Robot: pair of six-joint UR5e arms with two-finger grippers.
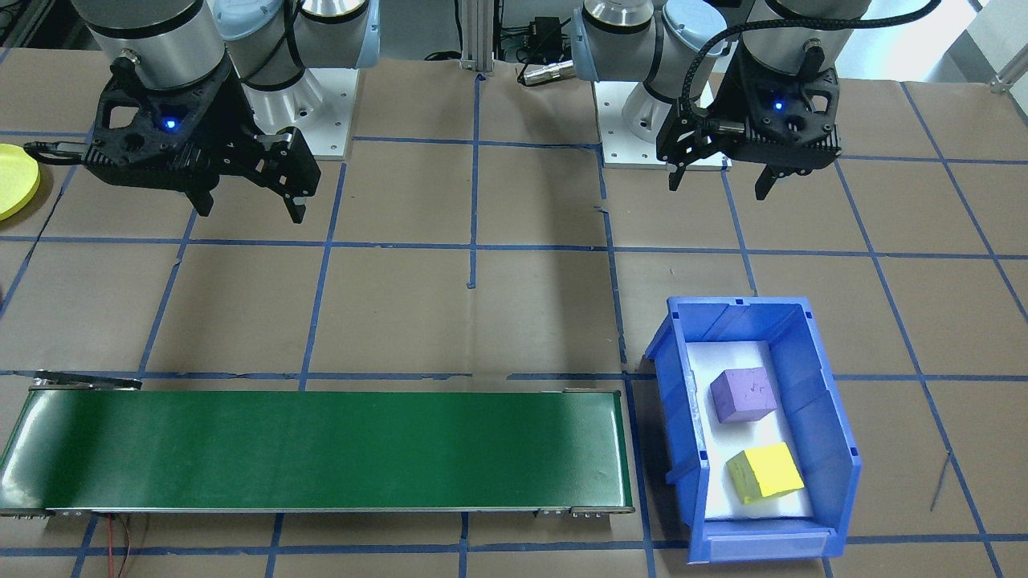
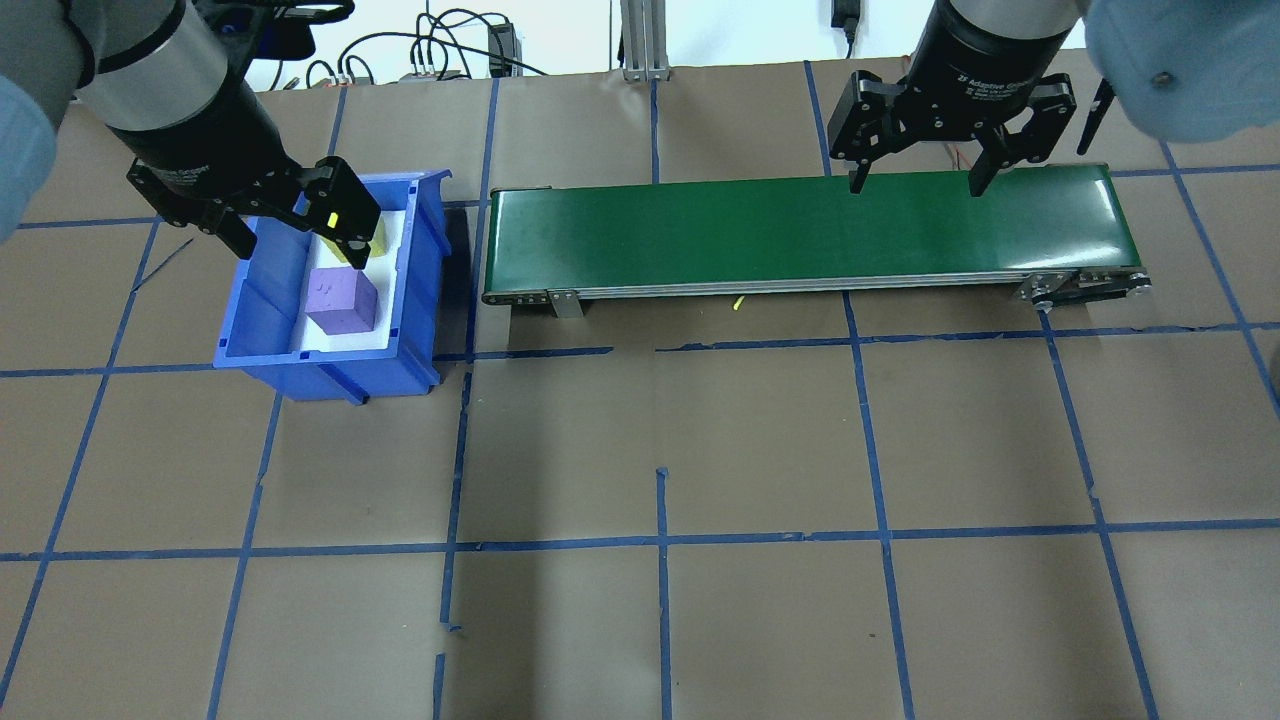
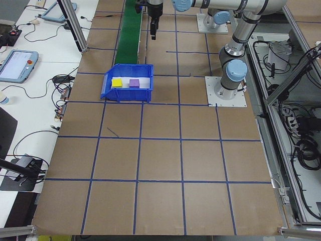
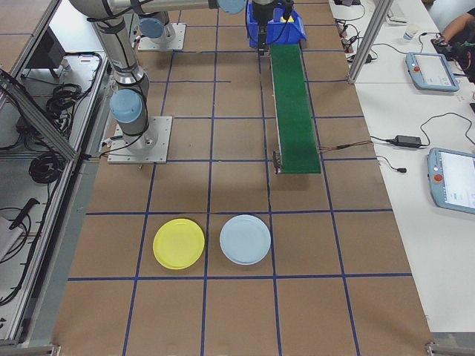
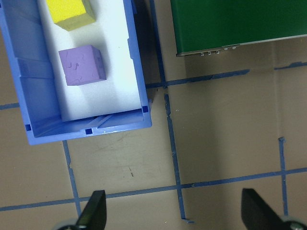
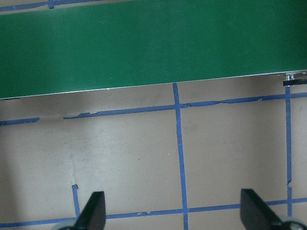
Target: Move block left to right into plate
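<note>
So, two cubes sit in the blue bin [image 1: 835, 449], one purple block [image 1: 744, 394] and one yellow block [image 1: 765, 472]; both look like soft foam, matte and a little scuffed, with squared edges, resting apart from each other on a white pad lining the bin floor; the bin itself is glossy moulded plastic, rectangular, with ribbed walls. The green conveyor belt [image 1: 321, 449] lies just beside the bin, a long flat smooth strip with metal end fittings. Over on the robot's right end of the table there are two round plates side by side, not touching: the yellow plate [image 4: 178, 243], bright plastic with a low rim, and a pale blue plate [image 4: 245, 239] of the same shape; both are well apart from the bin, beyond the far end of the belt. The left gripper [image 1: 721, 177] hangs above the table on the robot's side of the bin, fingers spread and holding nothing; the right gripper [image 1: 249, 205] hovers near the other end of the belt, fingers likewise apart and empty. The table [image 1: 514, 305] is covered in brown paper crossed by a grid of blue tape lines.
</note>
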